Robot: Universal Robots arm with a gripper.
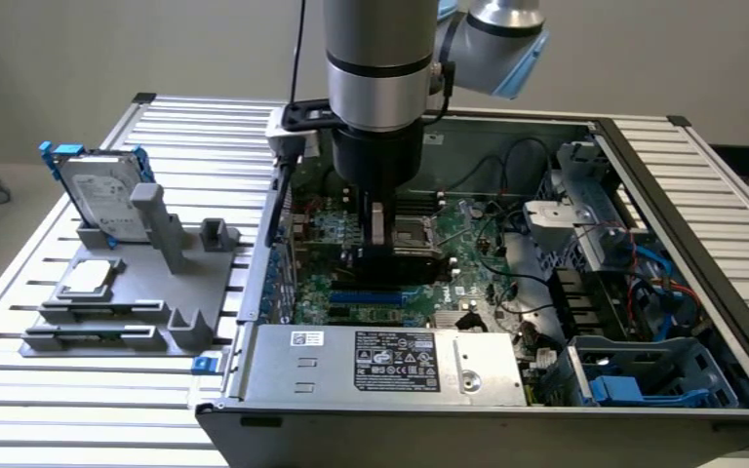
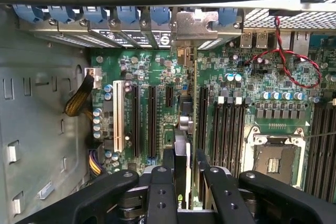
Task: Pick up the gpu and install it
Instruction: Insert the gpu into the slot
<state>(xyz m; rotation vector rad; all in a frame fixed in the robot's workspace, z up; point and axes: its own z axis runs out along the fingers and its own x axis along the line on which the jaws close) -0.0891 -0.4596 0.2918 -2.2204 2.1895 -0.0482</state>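
While the arm reaches down into the open computer case (image 1: 687, 146), the gripper (image 1: 380, 239) holds the gpu (image 1: 398, 263) on edge over the motherboard (image 1: 479, 229), near the middle of the case.

Wrist view: fingers (image 2: 168, 163) partly closed, one on either side of the thin card, clamped on it as far as I can see. The card runs away from the gripper toward the far wall of the case. Its metal bracket (image 2: 195, 27) sits up among the row of blue slot latches (image 2: 131, 14). The card's lower edge lies along the line of a long black expansion slot (image 2: 202, 114). I cannot tell whether the edge connector is already in the slot or just above it.

Step in hand, my reading: pick-up done, install under way, at the align-and-seat stage.

Seating calls for the card to be upright and parallel to the slot, the bracket meeting its opening in the far wall, and a straight, even press down with no twist. The red and black wires (image 2: 294, 61) lie well apart from the card.

Outside the case, on the exterior view's left, a hard drive (image 1: 95, 190) stands in a grey fixture (image 1: 153, 292).
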